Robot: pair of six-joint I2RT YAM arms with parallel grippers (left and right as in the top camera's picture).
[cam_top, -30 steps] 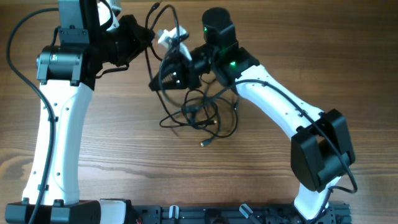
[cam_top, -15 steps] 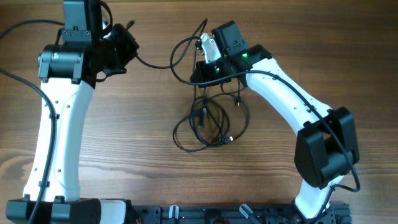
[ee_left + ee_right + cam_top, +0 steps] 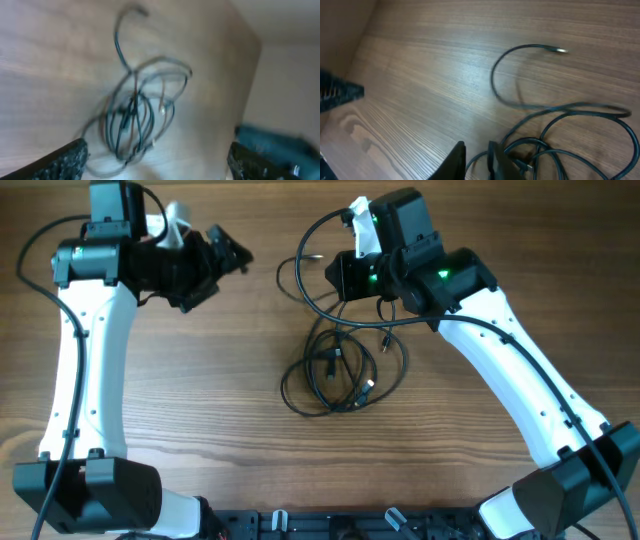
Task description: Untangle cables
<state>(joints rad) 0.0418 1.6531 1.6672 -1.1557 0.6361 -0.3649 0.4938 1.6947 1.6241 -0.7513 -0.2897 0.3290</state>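
Seemingly the right tool (image 3: 476,155) has its jaws drawn nearly together but empty, above the cables (image 3: 560,107). The jaw tips sit at the bottom edge of its wrist view, so the empty grip is a reading, not a certainty. From above, this right tool (image 3: 345,275) is at the upper edge of the cables (image 3: 335,370), with one strand arcing up beside it and the rest lying as overlapping loops on the bench (image 3: 200,400) just below. The left tool (image 3: 222,265) is well apart to the left, jaws spread wide and empty; its own camera shows the left tool (image 3: 159,150) looking toward the cables (image 3: 132,110) from a distance. The step in hand looks like moving to take a new hold on the cables, with the task far from done, since the loops cross in several places. Next one tool would need to take a strand and the other to pin or take a second strand, so that a pull separates the loops and does not drag the whole bundle. One free end with its plug (image 3: 561,50) lies clear on the wood. The left wrist view is badly blurred, the crossings cannot be traced, and how many cables there are is hard to say.
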